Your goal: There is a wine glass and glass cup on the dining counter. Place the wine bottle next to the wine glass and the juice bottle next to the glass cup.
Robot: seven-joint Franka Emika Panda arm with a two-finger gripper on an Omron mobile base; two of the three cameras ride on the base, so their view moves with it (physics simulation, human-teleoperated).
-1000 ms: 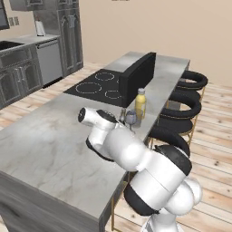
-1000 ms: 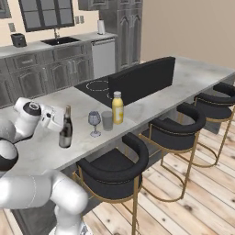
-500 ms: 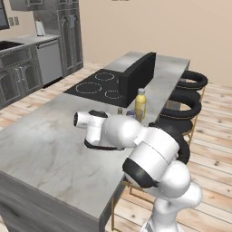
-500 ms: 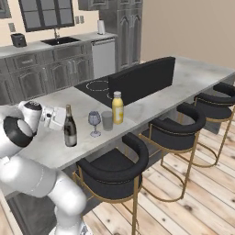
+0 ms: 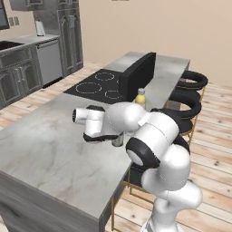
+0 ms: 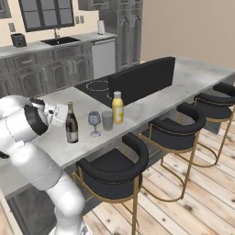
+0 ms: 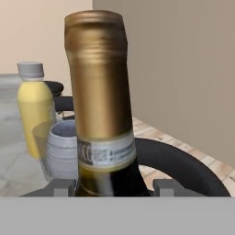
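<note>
1. The gripper [image 7: 112, 187] is closed on the neck of the wine bottle [image 6: 71, 124], which stands upright on the dining counter [image 6: 197, 73].
2. Just right of it in the right base view stand the wine glass [image 6: 94, 120], the glass cup [image 6: 107, 120] and the juice bottle [image 6: 118, 108], in a row near the counter's edge.

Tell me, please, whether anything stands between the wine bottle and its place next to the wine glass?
Nothing visible does. The wine bottle stands upright on the dining counter, beside the wine glass, with only bare marble between them. The glass cup and juice bottle stand beyond the glass.
</note>
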